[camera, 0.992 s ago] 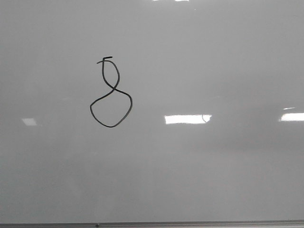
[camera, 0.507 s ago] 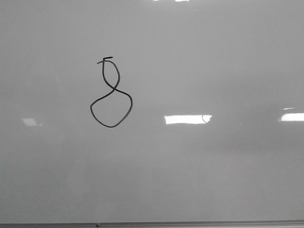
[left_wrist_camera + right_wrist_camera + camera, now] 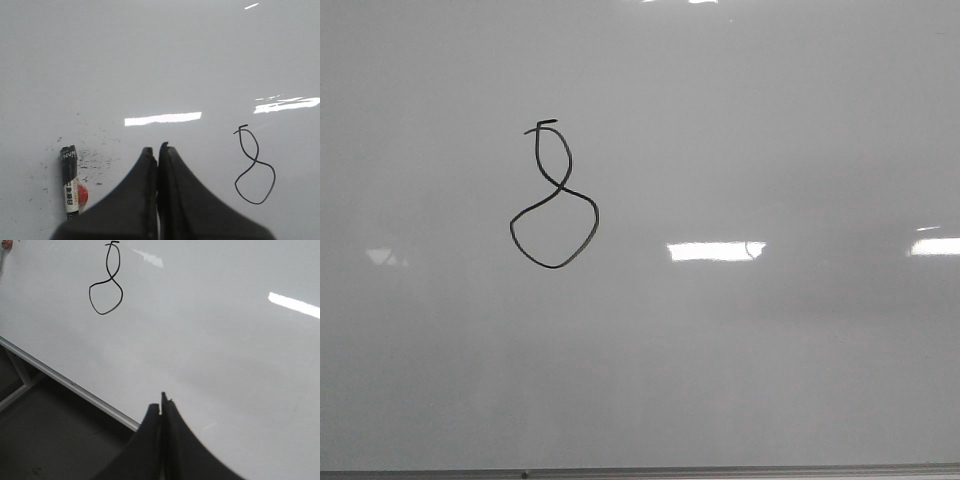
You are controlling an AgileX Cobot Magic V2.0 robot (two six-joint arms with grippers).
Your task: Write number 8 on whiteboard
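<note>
glossy grey whiteboard [image 3: 740,360] bearing a black number 8 [image 3: 554,196]; left gripper [image 3: 158,148] and right gripper [image 3: 161,407] pressed closed, empty, apart from the figure.

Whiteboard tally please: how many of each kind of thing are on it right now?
Drawn number 8: 1
Marker: 1, lying on the whiteboard
Total: 2

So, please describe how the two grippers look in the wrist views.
Both look alike. The left gripper and the right gripper each have two matte black fingers, wide at the base and curving to narrow tips. No cables, labels or markings show on them. The arms themselves are out of view.
</note>
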